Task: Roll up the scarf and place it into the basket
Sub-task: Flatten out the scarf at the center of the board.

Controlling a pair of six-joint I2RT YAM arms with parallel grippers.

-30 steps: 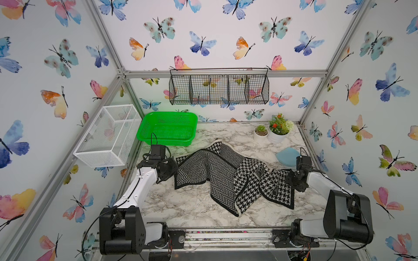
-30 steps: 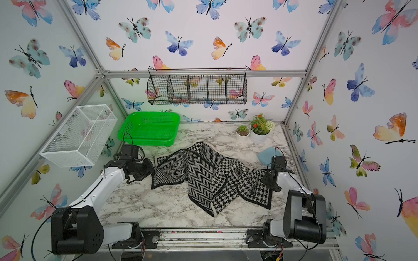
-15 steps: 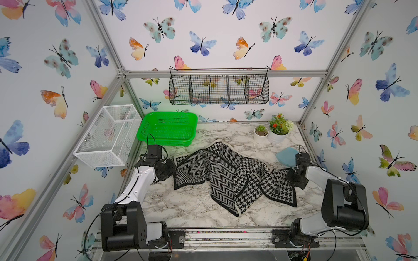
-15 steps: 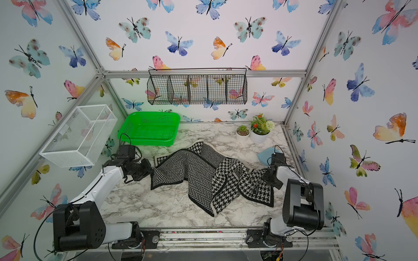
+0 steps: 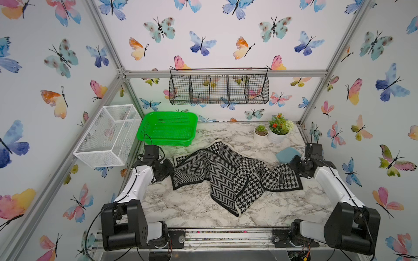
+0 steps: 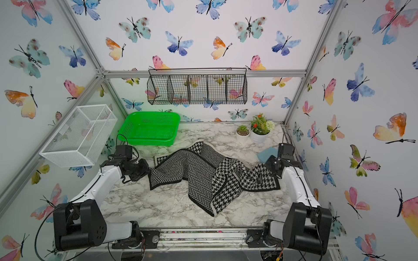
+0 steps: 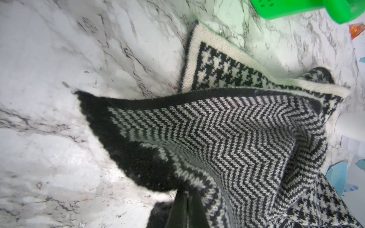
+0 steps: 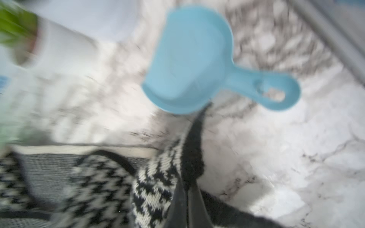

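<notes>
Left tool (image 5: 170,169) and right tool (image 5: 294,163) pinch opposite scarf (image 5: 214,171) ends, arms extended low.

**Scarf unrolled on worktop, outside basket**

Black-and-white knitted scarf (image 5: 226,178) (image 6: 201,178): zigzag herringbone one face, houndstooth w/ cream border the other. Lies spread & crumpled across mid worktop (image 5: 192,210), folded over itself so both patterns show. In left wrist view its black-edged corner (image 7: 237,138) lifts off the marble.

Bright green rectangular plastic basket (image 5: 167,142) (image 6: 147,142) w/ lattice sides, rounded corners, shallow: upright at back-left, just behind scarf's left end, apart from it.
</notes>
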